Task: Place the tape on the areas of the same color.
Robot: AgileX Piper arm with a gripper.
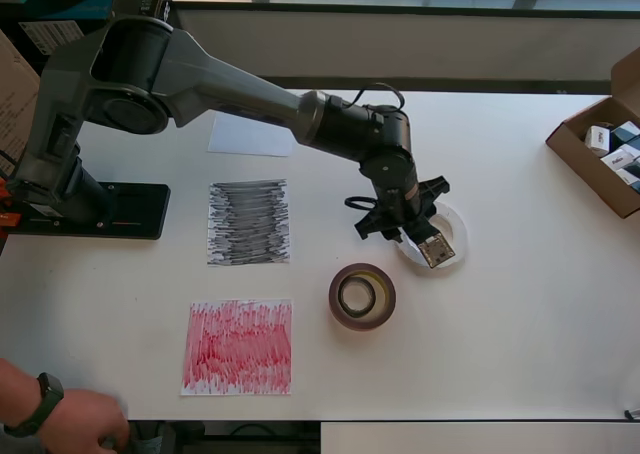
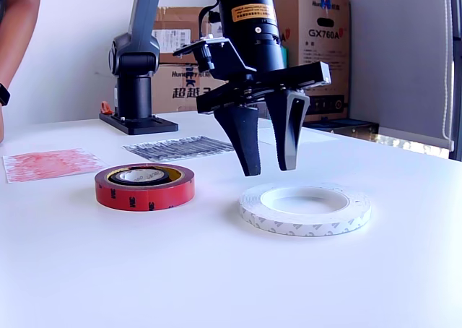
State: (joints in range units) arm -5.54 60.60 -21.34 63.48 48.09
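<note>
Hanging over the white ring [image 2: 305,208], the hand [image 2: 268,165] points its two dark fingers [image 2: 244,144] down at a slant with a clear gap between them, open and gripping nothing. In the exterior view the fingertips stop above the ring's far rim without touching it.

The white ring lies flat on the white bench [image 2: 216,285]. Just beside it, toward the exterior view's left, the red-brown roll [image 2: 144,186] also lies flat, and a small black roll [image 1: 357,296] sits inside its core, seen best from overhead.

Taking the white ring as landmark in the overhead view: the black scribbled sheet [image 1: 249,222] lies well to its left, beyond the red-brown roll; the red scribbled sheet [image 1: 238,347] is to its lower left; the plain white sheet [image 1: 250,136] is to its upper left, partly under the arm [image 1: 230,79]. No roll rests on any sheet.

An open cardboard box [image 1: 603,146] stands to the ring's right at the bench edge. A person's hand [image 1: 85,422] with a dark wristband shows at the overhead view's lower left corner.
</note>
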